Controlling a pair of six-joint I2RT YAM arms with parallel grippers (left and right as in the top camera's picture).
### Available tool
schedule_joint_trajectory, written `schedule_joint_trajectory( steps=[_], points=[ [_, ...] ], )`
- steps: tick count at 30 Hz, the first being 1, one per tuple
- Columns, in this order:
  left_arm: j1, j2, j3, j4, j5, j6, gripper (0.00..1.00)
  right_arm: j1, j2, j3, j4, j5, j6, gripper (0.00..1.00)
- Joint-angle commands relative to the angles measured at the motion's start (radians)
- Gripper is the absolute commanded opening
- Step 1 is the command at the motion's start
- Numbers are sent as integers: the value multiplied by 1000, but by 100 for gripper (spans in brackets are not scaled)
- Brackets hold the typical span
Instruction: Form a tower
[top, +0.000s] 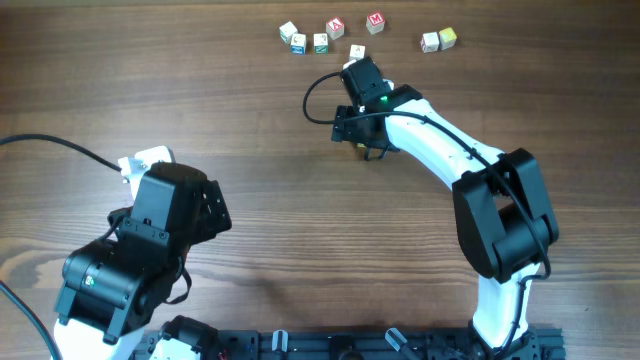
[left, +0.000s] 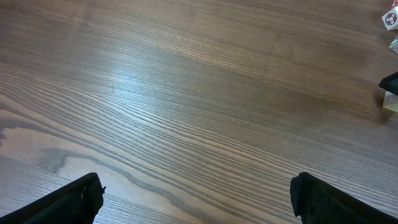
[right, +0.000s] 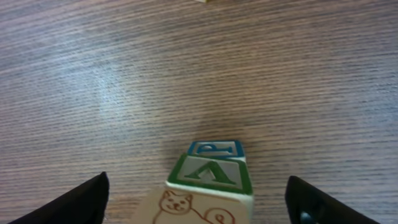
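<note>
Three cubes make up the tower (right: 211, 180); several loose cubes (top: 320, 43) lie unstacked on the table (top: 250, 150).
The tower stands directly under the right arm: blue cube (right: 216, 149) at the base, green cube (right: 210, 171) on it, cat cube (right: 196, 208) on top, roughly in line. The right fingers (right: 81, 202) are spread wide to either side of it and touch nothing that shows. The left fingers (left: 68, 202) are likewise apart over bare wood, well away. With about eight cubes lying beyond the tower, the column looks begun, with more stacking probably left.
</note>
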Motion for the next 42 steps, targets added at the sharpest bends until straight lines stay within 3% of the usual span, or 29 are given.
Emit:
schedule_joint_trajectory(
  steps=[1, 3, 11, 15, 24, 31, 42],
  points=[
    [6, 0, -3, 0, -2, -10, 100, 2, 24, -3, 7, -9, -11, 84],
    [6, 0, -3, 0, -2, -10, 100, 2, 24, -3, 7, -9, -14, 77],
    [6, 0, -3, 0, -2, -10, 100, 2, 47, -3, 7, -6, -36, 72],
    [6, 0, -3, 0, -2, -10, 100, 2, 58, -3, 8, -6, -36, 56],
    [6, 0, -3, 0, -2, -10, 100, 2, 58, -3, 6, -6, -38, 34],
    [6, 0, -3, 0, -2, -10, 100, 2, 58, -3, 3, -10, -88, 26],
    [6, 0, -3, 0, -2, -10, 100, 2, 58, -2, -25, -59, -114, 23]
  ],
)
